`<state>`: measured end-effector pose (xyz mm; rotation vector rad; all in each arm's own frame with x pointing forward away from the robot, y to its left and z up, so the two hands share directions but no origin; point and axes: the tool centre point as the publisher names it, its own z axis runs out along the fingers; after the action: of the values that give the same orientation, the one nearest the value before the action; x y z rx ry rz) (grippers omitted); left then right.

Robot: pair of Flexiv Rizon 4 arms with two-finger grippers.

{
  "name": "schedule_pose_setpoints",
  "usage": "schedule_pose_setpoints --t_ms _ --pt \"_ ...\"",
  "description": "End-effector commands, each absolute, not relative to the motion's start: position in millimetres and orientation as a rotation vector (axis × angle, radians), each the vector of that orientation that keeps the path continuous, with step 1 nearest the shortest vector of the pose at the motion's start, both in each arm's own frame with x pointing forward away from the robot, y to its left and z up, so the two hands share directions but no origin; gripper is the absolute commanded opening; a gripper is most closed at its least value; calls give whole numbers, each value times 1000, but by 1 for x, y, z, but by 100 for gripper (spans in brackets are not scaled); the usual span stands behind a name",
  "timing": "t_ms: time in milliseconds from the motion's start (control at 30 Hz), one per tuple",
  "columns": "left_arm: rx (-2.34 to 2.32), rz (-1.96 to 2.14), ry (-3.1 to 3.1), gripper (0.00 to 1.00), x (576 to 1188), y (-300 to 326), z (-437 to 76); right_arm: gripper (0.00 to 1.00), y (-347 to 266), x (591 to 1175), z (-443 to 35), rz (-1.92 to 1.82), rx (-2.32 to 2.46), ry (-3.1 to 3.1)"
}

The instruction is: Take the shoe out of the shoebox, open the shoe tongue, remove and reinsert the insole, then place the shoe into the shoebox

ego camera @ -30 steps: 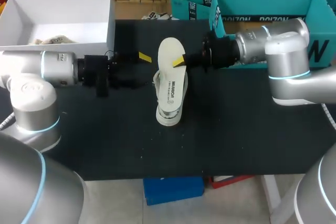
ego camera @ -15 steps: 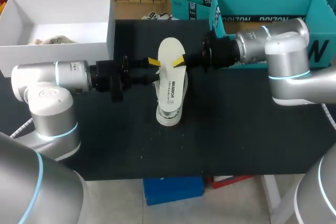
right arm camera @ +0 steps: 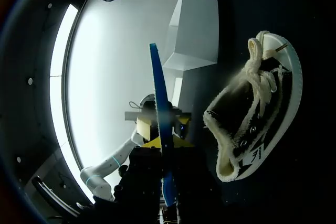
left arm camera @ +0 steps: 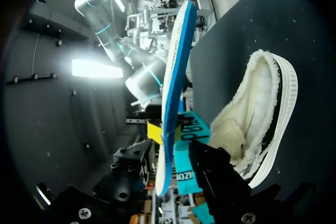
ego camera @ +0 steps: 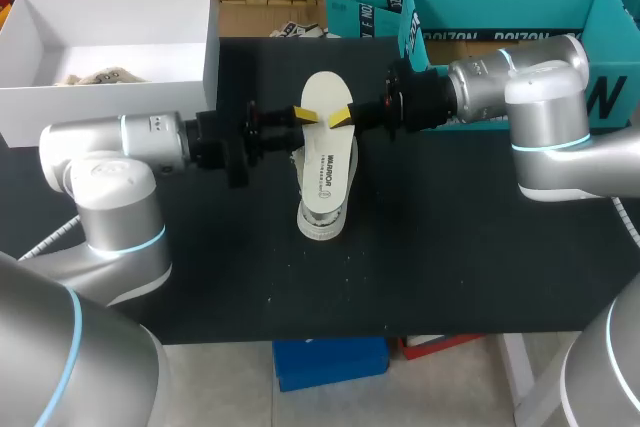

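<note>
One insole (ego camera: 325,157) (long axis up-down) sits mid-frame: right claw (ego camera: 340,117) pinches it, left claw (ego camera: 303,114) gapes around its left edge.

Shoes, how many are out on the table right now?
1: the white shoe lies mid-table, under the insole in the right gripper. The white shoebox's floor is partly hidden.

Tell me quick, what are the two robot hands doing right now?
Left gripper: open, with the edge of the insole between its fingers.
Right gripper: shut on the insole, holding it up.
</note>
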<state>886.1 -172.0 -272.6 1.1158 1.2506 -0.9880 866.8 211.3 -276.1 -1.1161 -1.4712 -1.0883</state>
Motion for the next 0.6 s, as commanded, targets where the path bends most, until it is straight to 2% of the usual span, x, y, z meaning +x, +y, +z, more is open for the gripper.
schedule_pose_setpoints --t_ms 33,233,300,333,433,467,500,600 --pt "1114 -985 1246 40 888 -177 -275 0 212 867 -277 -1087 -1117 -1472" --pt "1113 -983 1240 36 891 -179 -274 0 212 867 -277 -1087 -1117 -1472" --pt "1111 -981 1241 30 891 -179 -274 0 212 867 -277 -1087 -1117 -1472" --pt "1110 -980 1242 18 892 -180 -275 0 212 867 -277 -1087 -1117 -1472" --pt "1110 -976 1243 11 892 -180 -275 0 212 867 -277 -1087 -1117 -1472" --pt "1110 -973 1242 3 892 -181 -275 0 212 867 -277 -1087 -1117 -1472" --pt "1110 -972 1242 0 892 -181 -275 0 212 867 -277 -1087 -1117 -1472" --pt "1115 -968 1245 0 892 -181 -275 0 212 867 -277 -1087 -1117 -1472"
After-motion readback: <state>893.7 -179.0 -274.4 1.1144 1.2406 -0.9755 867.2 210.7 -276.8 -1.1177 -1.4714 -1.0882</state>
